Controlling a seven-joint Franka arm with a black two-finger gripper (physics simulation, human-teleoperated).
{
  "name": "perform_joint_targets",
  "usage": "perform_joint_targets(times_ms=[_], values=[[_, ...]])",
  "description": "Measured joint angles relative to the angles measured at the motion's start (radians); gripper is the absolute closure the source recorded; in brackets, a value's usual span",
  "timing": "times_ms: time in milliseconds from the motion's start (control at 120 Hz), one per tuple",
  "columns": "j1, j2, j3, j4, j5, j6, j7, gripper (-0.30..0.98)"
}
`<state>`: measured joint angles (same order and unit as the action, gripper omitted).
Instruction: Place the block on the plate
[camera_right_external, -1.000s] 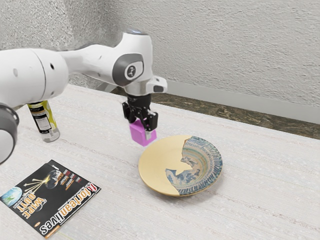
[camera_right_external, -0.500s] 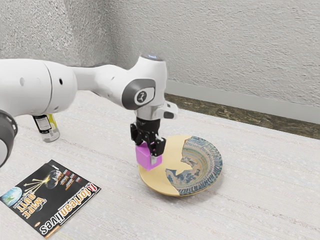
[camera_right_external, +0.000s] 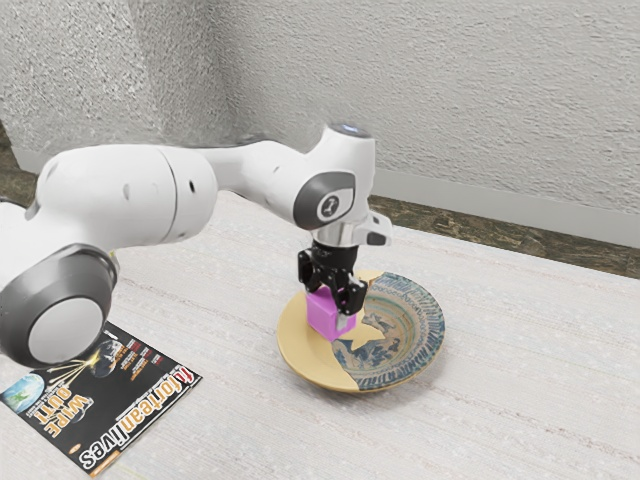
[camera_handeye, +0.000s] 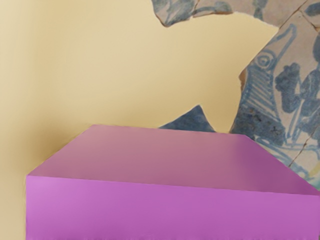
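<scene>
Grasped by the black two-finger end effector (camera_right_external: 330, 304), the magenta cubic block (camera_right_external: 328, 318) is already over the round cream-and-blue patterned plate (camera_right_external: 303, 350), leaving final settling and release.

The whitish, faintly streaked counter (camera_right_external: 540, 390) is spread across the exterior view. The plate (camera_right_external: 303, 350), part plain yellow, part blue-patterned, is set below and right of centre; the magazine (camera_right_external: 135, 405), partly hidden, is laid at lower left.

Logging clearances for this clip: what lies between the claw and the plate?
The pink block, gripped by the claw, lies between it and the plate, as the exterior view shows; block-plate contact is unclear.
</scene>
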<state>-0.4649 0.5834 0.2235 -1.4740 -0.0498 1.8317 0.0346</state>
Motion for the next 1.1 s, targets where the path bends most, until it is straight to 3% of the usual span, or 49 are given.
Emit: perform_joint_targets(times_ms=[217,517,733,1100], values=[[0.000,0.029,-0.008,0.004,-0.008,-0.008,-0.003,0.26],[0.000,0.026,-0.010,0.018,-0.013,-0.015,-0.003,0.07],[0.005,-0.178,-0.011,-0.036,-0.002,-0.041,-0.004,0.02],[0.334,-0.454,-0.215,-0.031,0.044,-0.226,-0.027,0.00]])
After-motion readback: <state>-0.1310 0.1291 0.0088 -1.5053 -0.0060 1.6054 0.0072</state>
